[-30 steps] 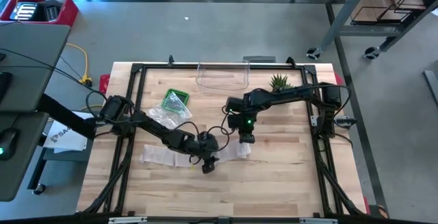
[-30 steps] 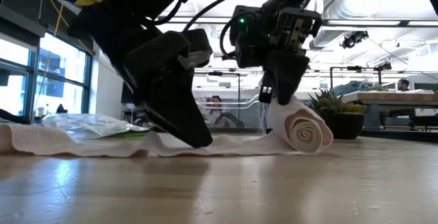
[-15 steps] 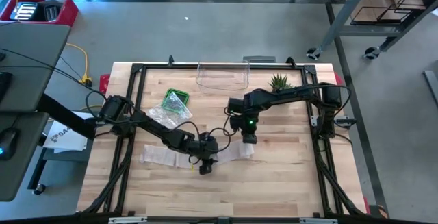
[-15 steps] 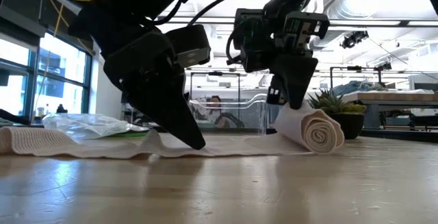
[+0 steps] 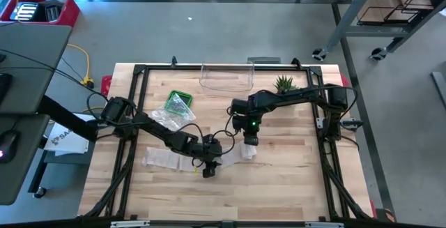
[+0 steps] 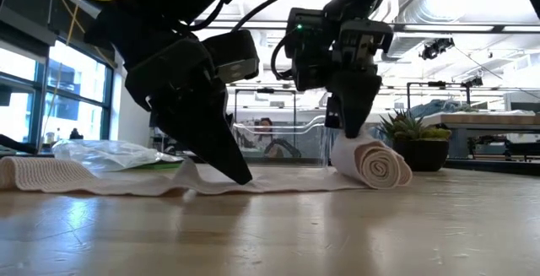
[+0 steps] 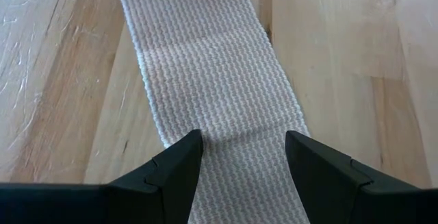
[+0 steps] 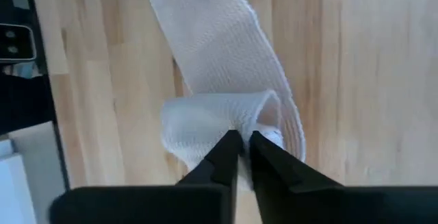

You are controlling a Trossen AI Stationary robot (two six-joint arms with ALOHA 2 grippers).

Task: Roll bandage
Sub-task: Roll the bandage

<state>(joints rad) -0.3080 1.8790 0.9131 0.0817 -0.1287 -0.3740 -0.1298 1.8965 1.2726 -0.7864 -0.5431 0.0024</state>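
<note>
Your right claw (image 8: pixel 241 148) pinches the bandage roll (image 6: pixel 371 161) mid-bench, fingers nearly together, while your left claw (image 7: pixel 243 157), spread apart, pins the flat strip (image 7: pixel 205 59) (keeping it taut).

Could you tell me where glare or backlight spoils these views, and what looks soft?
Low view: bright windows behind leave both arms as dark silhouettes and put a sheen on the table, whose near edge looks soft; the rolled bandage is clear. Left wrist view: evenly lit, the weave crisp. Right wrist view: the right gripper is blurred up close.
</note>
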